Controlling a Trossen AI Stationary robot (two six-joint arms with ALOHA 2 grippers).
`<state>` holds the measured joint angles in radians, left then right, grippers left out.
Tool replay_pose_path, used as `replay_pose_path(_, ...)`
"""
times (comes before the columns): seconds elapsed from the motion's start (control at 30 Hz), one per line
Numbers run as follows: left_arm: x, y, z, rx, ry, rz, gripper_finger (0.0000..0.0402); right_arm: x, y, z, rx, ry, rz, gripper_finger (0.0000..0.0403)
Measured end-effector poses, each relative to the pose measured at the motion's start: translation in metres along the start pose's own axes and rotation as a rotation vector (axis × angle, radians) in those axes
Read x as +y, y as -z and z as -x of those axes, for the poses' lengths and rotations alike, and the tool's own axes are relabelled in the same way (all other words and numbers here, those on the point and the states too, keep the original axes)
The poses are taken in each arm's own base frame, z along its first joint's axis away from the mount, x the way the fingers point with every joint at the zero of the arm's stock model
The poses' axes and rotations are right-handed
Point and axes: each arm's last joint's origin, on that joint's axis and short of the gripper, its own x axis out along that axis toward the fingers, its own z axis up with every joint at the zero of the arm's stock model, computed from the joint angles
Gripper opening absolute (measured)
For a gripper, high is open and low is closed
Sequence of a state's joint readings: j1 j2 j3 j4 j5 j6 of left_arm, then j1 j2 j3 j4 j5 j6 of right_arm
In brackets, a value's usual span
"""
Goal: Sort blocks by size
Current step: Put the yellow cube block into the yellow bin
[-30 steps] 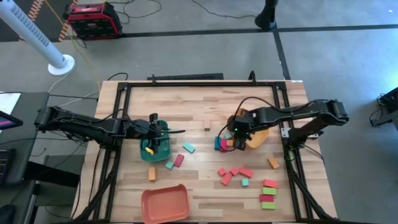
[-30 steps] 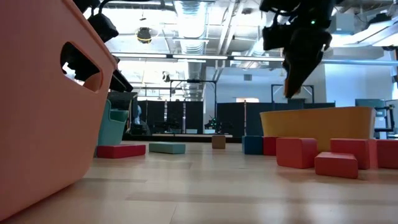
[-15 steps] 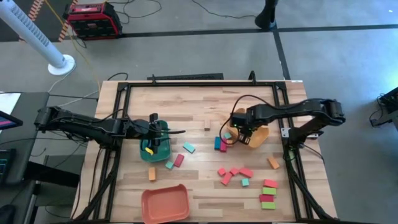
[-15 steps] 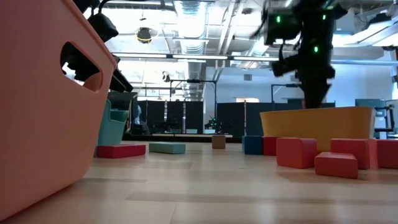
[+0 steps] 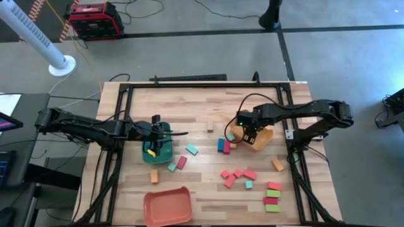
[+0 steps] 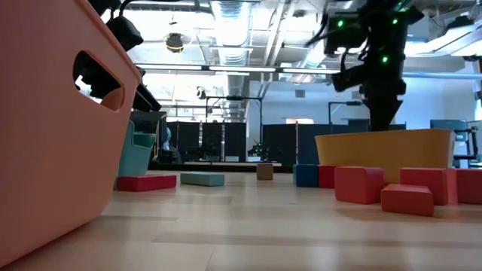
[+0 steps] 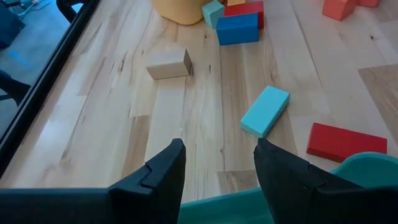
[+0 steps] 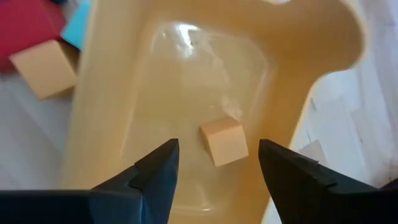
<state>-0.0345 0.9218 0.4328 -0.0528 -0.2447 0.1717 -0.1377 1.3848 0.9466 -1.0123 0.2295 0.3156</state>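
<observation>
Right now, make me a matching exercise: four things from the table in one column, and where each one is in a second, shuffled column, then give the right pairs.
Things
1. right gripper
2. left gripper
3. salmon-red tray
4. small tan cube

Places
A. at the table's near edge, away from both arms
B. lying inside the yellow-orange tray
C. open over the yellow-orange tray
D. open over the green tray

Pairs: 1-C, 2-D, 3-A, 4-B
</observation>
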Motion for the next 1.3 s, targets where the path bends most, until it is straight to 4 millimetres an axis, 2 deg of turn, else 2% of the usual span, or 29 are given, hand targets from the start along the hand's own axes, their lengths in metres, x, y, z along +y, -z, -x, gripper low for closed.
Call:
replay_pose_path(0.13, 0.0, 0.0, 0.0, -0.001, 0.0, 0.0, 0.0181, -0.002, 0.007, 0.018, -0.079, -0.031, -0.03, 0.0255)
replay_pose_path(0.27, 0.0, 0.0, 0.0, -0.001, 0.0, 0.0, 0.0181, 0.006, 0.009, 0.034, -0.207, -0.099, -0.013, 0.0255)
replay_pose_path(0.43, 0.0, -0.001, 0.0, -0.007, -0.001, 0.002, 0.0181, 0.029, -0.006, 0.045, -0.442, -0.198, 0.105, 0.0255)
replay_pose_path(0.57, 0.0, -0.002, 0.0, -0.017, 0.006, 0.016, 0.0181, 0.046, -0.027, 0.036, -0.56, -0.21, 0.211, 0.0255)
replay_pose_path(0.8, 0.0, -0.002, 0.0, -0.017, 0.019, 0.057, 0.0181, 0.045, -0.065, 0.012, -0.52, -0.15, 0.233, 0.0255)
replay_pose_path(0.93, -0.001, 0.0, 0.0, -0.002, 0.024, 0.078, 0.0181, 0.052, -0.075, 0.005, -0.467, -0.222, 0.283, 0.0255)
replay_pose_path(1.1, -0.001, 0.0, 0.0, -0.001, 0.024, 0.085, 0.0181, 0.077, -0.071, -0.004, -0.391, -0.281, 0.398, 0.0255)
replay_pose_path(1.3, -0.001, 0.0, 0.0, -0.001, 0.024, 0.085, 0.0181, 0.098, -0.052, -0.011, -0.261, -0.275, 0.498, 0.0255)
